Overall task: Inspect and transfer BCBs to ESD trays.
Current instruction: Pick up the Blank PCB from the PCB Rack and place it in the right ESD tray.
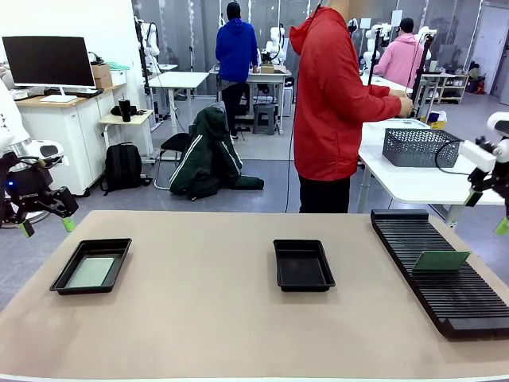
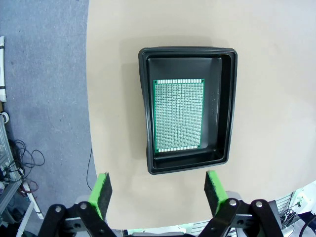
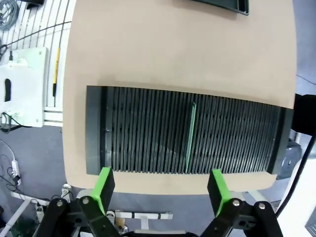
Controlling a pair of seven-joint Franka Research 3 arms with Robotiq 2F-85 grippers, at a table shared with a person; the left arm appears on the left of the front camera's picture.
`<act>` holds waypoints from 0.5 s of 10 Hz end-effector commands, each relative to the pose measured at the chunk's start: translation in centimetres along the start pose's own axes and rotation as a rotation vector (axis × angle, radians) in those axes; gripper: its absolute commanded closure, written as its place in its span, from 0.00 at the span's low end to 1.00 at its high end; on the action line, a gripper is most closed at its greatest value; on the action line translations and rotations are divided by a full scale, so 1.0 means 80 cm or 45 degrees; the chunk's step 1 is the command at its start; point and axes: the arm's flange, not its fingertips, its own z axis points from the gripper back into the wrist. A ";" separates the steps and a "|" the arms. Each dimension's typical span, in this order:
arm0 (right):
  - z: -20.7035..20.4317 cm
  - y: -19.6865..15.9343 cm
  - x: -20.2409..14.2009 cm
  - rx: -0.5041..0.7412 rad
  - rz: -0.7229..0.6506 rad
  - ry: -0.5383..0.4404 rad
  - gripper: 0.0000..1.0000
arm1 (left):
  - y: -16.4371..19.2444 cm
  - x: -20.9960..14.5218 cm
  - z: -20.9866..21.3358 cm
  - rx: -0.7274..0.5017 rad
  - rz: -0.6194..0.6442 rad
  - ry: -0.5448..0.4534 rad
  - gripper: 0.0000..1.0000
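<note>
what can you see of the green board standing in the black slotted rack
The green board is a thin, flat rectangle with a plain green face, and it looks rigid. It stands on one long edge in a slot of the black ribbed rack, upright or close to it, about midway along the rack on the right side of the table. From above, in the right wrist view, it shows as a narrow green line along the slots. Only the rack touches it, and the slots beside it look empty.

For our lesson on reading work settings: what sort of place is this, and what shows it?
Probably a robotics lab for electronics handling: a circuit board lies in a black tray, a slotted rack stands on the same table, and the robot's left hand hangs open beside it.
</note>
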 end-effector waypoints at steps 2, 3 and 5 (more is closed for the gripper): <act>-0.064 -0.032 -0.012 0.015 -0.011 0.034 0.00 | 0.001 0.000 -0.001 0.003 -0.006 -0.004 0.00; -0.084 -0.043 -0.014 0.027 -0.030 0.053 0.00 | 0.001 0.000 -0.001 0.003 -0.006 -0.004 0.00; -0.122 -0.061 -0.013 0.057 -0.043 0.078 0.00 | 0.001 0.000 -0.001 0.003 -0.006 -0.004 0.00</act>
